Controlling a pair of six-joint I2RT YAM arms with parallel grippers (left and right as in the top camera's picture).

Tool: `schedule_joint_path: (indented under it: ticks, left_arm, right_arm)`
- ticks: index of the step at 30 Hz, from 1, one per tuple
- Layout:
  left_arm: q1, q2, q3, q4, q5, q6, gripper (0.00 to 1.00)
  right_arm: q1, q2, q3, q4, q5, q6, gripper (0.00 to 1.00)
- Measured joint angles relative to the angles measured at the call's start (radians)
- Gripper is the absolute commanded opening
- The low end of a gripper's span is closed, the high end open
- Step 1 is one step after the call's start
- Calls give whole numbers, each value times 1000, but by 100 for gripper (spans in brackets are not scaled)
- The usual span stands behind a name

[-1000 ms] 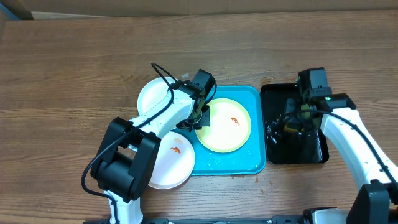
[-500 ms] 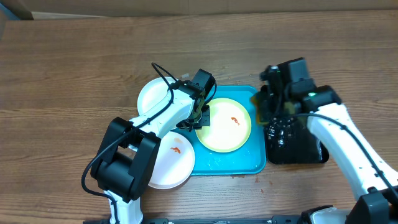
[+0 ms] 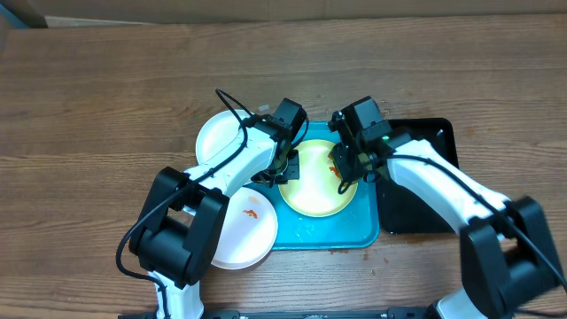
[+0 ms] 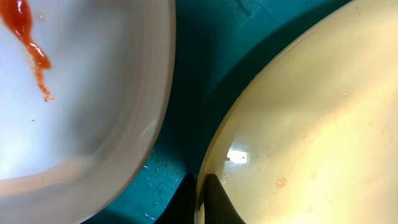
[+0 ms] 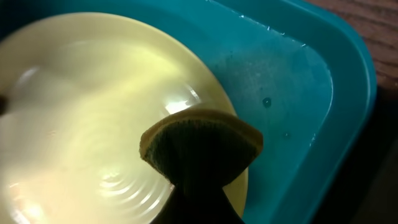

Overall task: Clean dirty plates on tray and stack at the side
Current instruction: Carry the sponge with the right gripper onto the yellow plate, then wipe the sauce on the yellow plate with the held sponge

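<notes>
The pale yellow-green plate [image 3: 314,186] lies in the turquoise tray [image 3: 363,232]. My left gripper [image 3: 286,168] is shut on this plate's left rim [image 4: 208,168]. My right gripper [image 3: 347,168] is shut on a dark sponge [image 5: 199,146] with a tan edge and holds it over the plate's right part [image 5: 93,124], where the orange smear still is. A white plate with an orange-red smear [image 3: 246,221] lies at the tray's left edge and shows in the left wrist view [image 4: 74,93]. Another white plate [image 3: 217,137] lies behind it on the table.
A narrow black tray [image 3: 425,190] stands right of the turquoise tray. The turquoise tray floor is wet [image 5: 280,93]. The wooden table [image 3: 89,133] spreads all around.
My right arm has swung left from the black tray with the sponge to over the yellow-green plate. The left arm and the plates have not moved.
</notes>
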Motion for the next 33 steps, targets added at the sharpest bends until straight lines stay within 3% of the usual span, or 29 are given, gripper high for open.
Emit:
schedule_joint_path:
  ticks: [6, 33]
  left_arm:
    - [0, 0, 0, 0, 0, 0, 4]
    - [0, 0, 0, 1, 0, 0, 4]
  right_arm:
    - [0, 94, 0, 36, 25, 0, 4]
    - [0, 103, 0, 14, -128, -24, 4]
